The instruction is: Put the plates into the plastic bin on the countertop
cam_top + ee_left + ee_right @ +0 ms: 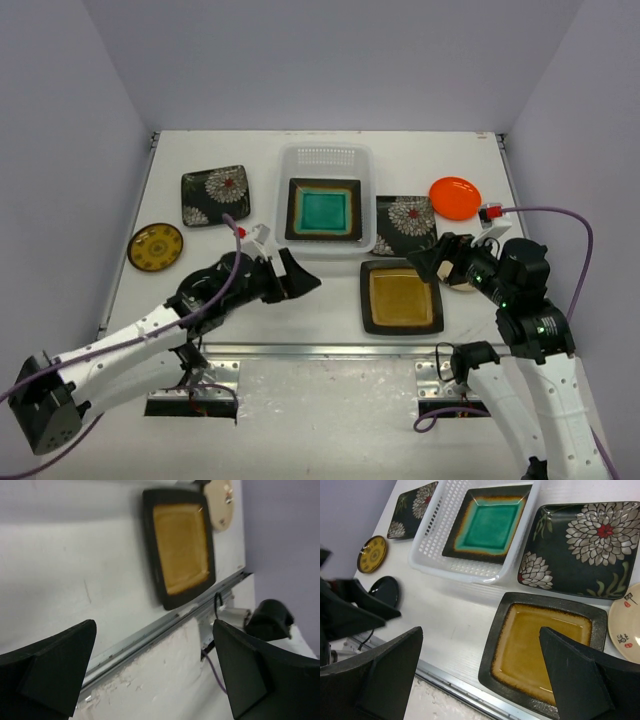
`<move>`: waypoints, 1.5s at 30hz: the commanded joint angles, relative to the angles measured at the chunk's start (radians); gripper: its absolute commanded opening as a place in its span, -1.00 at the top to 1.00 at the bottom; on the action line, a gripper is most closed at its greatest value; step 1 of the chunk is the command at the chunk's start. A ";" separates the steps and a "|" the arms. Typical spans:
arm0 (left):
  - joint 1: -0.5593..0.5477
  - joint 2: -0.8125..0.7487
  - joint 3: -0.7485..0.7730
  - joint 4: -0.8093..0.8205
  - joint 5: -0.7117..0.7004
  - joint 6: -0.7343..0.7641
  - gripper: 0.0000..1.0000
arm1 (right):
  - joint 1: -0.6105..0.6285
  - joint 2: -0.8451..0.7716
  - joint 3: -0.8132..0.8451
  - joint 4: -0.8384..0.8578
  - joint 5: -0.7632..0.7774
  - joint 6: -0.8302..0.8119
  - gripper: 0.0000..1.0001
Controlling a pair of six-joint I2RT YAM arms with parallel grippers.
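Observation:
The plastic bin [325, 160] stands at the back centre with the teal square plate [323, 210] lying in it. The amber square plate [402, 296] lies in front of the bin's right side. Flowered black plates lie left [214, 195] and right [404, 224] of the bin. My left gripper [300, 275] is open and empty, hovering in front of the bin. My right gripper [430, 262] is open and empty, above the amber plate's right edge. In the right wrist view the amber plate [540, 645] lies between my open fingers [480, 630].
An orange round plate [454, 197] sits at the back right and a yellow patterned one [155, 247] at the left. A beige plate [627, 622] lies right of the amber plate. A small black round plate [385, 591] lies by the left arm. The metal rail [320, 350] marks the front edge.

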 commanded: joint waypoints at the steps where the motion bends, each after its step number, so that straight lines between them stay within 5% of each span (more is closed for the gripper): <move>1: -0.251 0.143 -0.105 0.370 -0.250 -0.227 -1.00 | -0.004 -0.034 0.028 0.009 0.072 0.027 -0.97; 3: -0.357 0.279 -0.081 0.433 -0.307 -0.233 -1.00 | -0.004 -0.036 0.038 -0.009 0.073 0.027 -0.98; 11: -0.358 0.695 -0.020 0.823 -0.147 -0.243 -0.96 | -0.004 -0.048 0.054 -0.062 0.058 0.013 -0.98; 17: -0.328 0.873 0.029 0.926 -0.110 -0.249 -0.64 | -0.004 -0.053 0.085 -0.083 0.055 -0.001 -0.98; 26: -0.240 1.014 0.058 0.982 0.019 -0.259 0.20 | -0.004 -0.041 0.100 -0.084 0.016 -0.012 -0.98; 37: -0.235 1.143 0.104 1.084 0.120 -0.280 0.37 | -0.004 -0.039 0.097 -0.075 0.001 -0.007 -0.98; 45: -0.236 1.140 0.088 1.106 0.111 -0.285 0.99 | -0.003 -0.046 0.104 -0.076 -0.002 -0.007 -0.98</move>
